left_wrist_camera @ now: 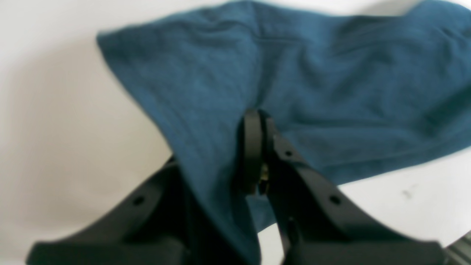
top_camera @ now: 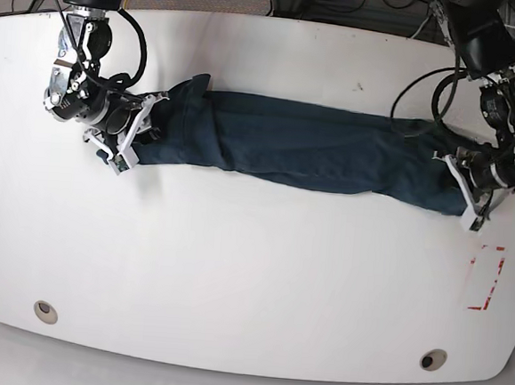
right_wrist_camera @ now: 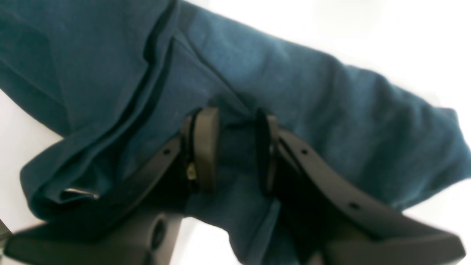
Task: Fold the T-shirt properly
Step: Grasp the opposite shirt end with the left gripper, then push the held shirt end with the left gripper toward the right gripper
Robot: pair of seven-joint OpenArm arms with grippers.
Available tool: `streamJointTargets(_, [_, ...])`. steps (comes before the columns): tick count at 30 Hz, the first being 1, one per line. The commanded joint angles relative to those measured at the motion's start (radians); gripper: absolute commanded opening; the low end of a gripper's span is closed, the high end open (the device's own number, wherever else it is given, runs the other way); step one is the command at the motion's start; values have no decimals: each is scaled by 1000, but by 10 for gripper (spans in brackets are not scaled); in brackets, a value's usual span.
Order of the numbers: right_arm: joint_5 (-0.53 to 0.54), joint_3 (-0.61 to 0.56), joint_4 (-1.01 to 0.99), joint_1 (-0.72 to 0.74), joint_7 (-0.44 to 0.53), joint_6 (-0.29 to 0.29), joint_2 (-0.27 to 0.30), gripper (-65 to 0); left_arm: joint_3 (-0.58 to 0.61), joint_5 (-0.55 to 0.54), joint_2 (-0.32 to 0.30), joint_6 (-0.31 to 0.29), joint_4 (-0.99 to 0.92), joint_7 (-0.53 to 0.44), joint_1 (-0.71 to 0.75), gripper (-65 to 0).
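The dark teal T-shirt (top_camera: 306, 147) lies pulled out into a long narrow band across the white table, between my two grippers. My left gripper (top_camera: 466, 189) is at the band's right end in the base view. In the left wrist view this gripper (left_wrist_camera: 259, 117) is shut on the T-shirt (left_wrist_camera: 206, 84), and cloth drapes over one finger. My right gripper (top_camera: 132, 138) holds the band's left end. In the right wrist view it (right_wrist_camera: 235, 117) is shut on a thick bunch of the T-shirt (right_wrist_camera: 312, 103), which fills the gap between the pads (right_wrist_camera: 206, 147).
A red-outlined rectangle (top_camera: 484, 277) is marked on the white table (top_camera: 251, 272) near its right edge. Two round holes (top_camera: 45, 310) (top_camera: 433, 359) sit near the front edge. Cables run along the far edge behind both arms.
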Motion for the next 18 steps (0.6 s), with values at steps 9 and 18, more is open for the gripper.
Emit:
streamJointTargets(9, [0,3,12,12,46,2,16,-491,208,-20,-8,-2,294,-10,66,-600])
streamJointTargets(18, [-102,3,0,11,54,2,13,-491,288,-21,45,-2,305,-10,73,-597])
